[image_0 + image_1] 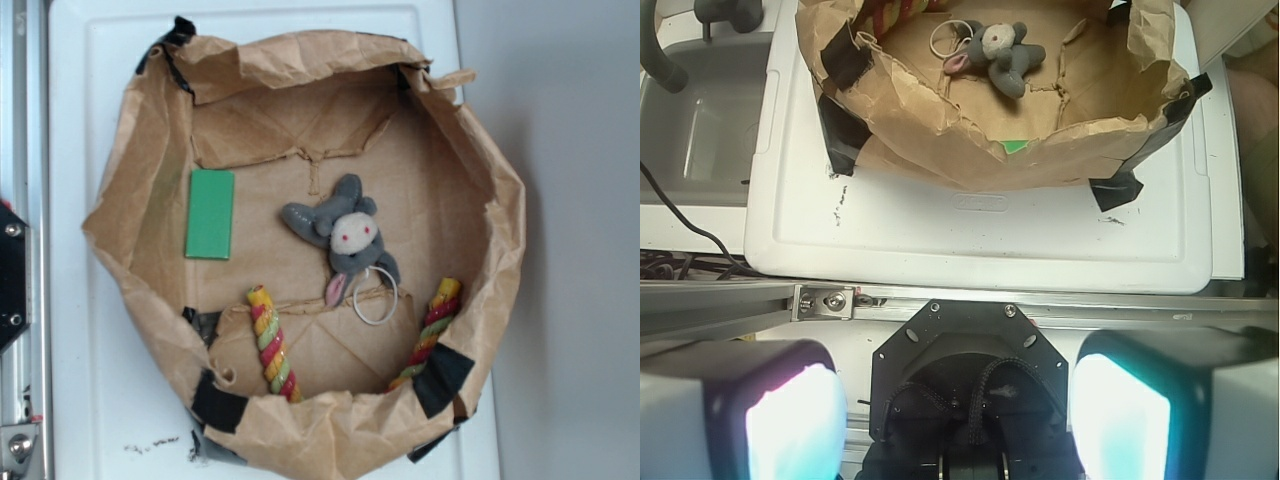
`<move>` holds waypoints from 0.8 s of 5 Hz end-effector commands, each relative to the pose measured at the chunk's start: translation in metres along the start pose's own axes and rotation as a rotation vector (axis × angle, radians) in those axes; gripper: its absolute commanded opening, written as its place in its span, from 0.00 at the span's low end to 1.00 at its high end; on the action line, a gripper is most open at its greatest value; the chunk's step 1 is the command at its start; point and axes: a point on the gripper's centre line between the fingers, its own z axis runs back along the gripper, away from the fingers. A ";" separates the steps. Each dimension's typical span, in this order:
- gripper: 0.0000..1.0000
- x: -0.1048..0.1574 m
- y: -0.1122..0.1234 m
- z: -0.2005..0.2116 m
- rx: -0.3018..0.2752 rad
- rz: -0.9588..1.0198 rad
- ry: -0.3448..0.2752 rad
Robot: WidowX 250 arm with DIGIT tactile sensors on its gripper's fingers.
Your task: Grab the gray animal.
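The gray animal [345, 232] is a small plush with floppy ears, a pale face with red eyes and a pink ear lining. It lies on the floor of a crumpled brown paper bag [120, 200] with a white ring [375, 295] attached. In the wrist view the gray animal [1002, 48] shows far ahead, inside the paper bag [970, 150]. My gripper [960, 400] is open. Its two pads [790, 420] stand wide apart with nothing between them. It hangs over the black base plate [970, 350], well outside the bag. The exterior view does not show the gripper.
A green block [210, 213] lies left of the animal. Two red-yellow-green twisted ropes [272, 342] [430, 330] lean at the bag's near wall. The bag sits on a white tray [980, 230]. An aluminium rail [1090, 310] runs between tray and base. A grey sink [700, 130] stands alongside.
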 end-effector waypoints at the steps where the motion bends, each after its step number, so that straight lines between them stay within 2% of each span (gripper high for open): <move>1: 1.00 -0.048 0.021 0.010 -0.007 0.054 -0.039; 3: 1.00 -0.048 0.021 0.010 -0.007 0.054 -0.039; 4: 1.00 0.001 0.002 0.000 -0.018 0.124 0.006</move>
